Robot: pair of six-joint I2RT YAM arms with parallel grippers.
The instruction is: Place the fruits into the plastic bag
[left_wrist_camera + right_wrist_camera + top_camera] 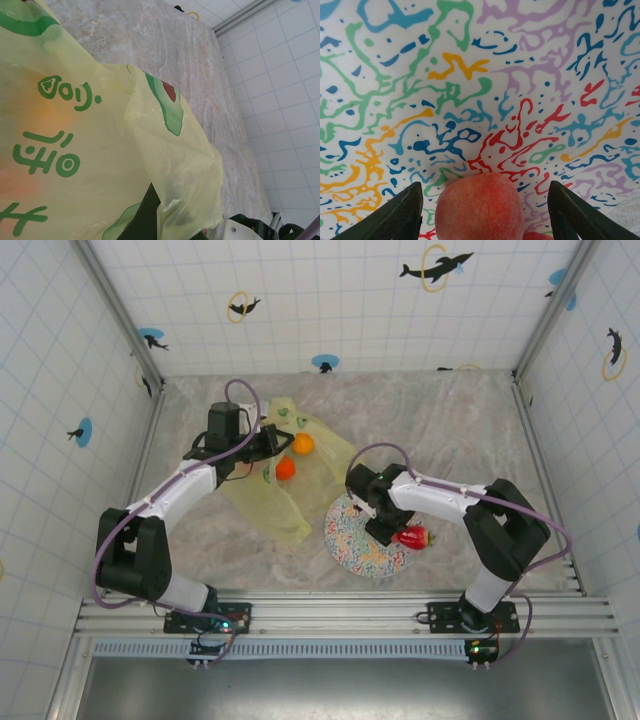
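Note:
The yellow-green plastic bag (285,495) lies left of centre, and my left gripper (272,444) is shut on its upper edge. Two orange fruits (302,443) (285,468) show through the bag's film. In the left wrist view the bag (75,150) drapes over a dark finger (141,216). My right gripper (383,530) hangs over the speckled plate (350,545). It is open, with a red-orange round fruit (479,210) between its fingers (395,215) and a gap on each side. A red strawberry-like fruit (412,536) lies beside it on the plate.
Tiled walls close the marbled table (450,430) on three sides. A metal rail (340,612) runs along the near edge by the arm bases. The right arm's elbow (505,525) sits near the right wall.

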